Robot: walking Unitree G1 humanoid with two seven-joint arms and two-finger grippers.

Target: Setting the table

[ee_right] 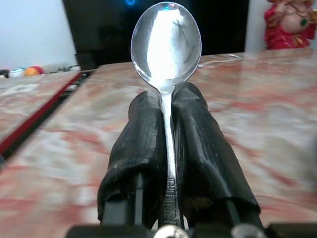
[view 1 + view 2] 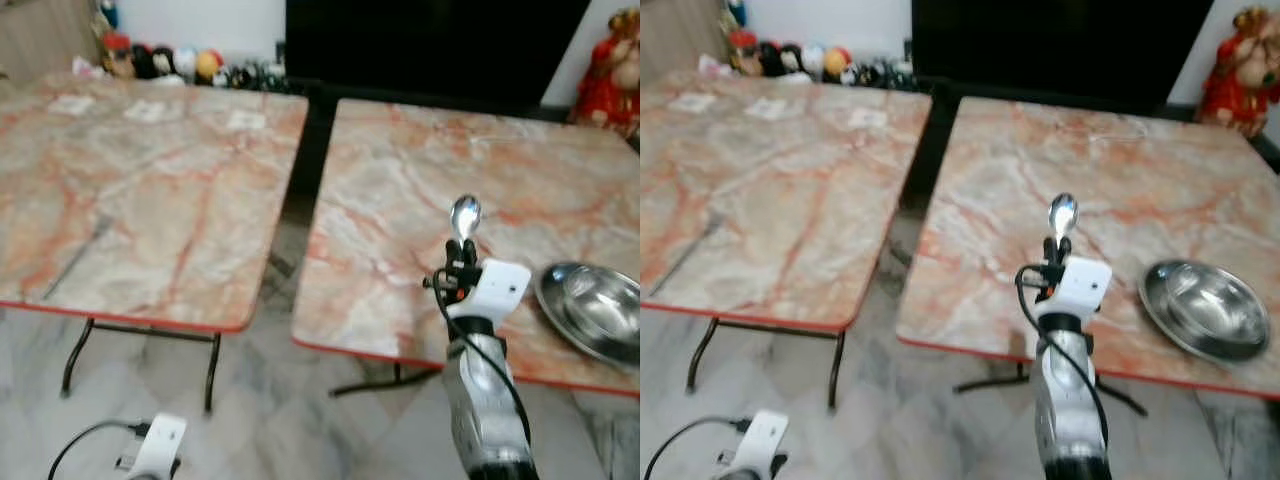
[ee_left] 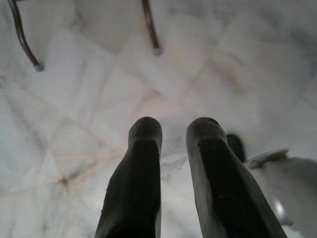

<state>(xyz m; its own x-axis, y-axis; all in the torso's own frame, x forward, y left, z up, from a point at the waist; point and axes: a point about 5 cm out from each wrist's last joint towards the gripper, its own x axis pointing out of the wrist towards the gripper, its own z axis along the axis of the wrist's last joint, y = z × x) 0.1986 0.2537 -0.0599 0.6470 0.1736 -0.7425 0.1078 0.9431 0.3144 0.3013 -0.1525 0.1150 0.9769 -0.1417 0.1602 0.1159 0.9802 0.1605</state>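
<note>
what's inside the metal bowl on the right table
Nothing that shows: the bowl looks empty, only shiny metal with reflections, on the right table. The picture is somewhat blurred, so something tiny could be missed. The spoon is gripped in the right end effector.

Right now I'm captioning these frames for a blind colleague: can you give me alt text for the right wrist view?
A shiny metal spoon stands bowl-up, its handle clamped between the two black fingers of the right gripper. Behind it stretches a table with an orange-veined marble top, with a dark screen and a red figurine at the back.
</note>
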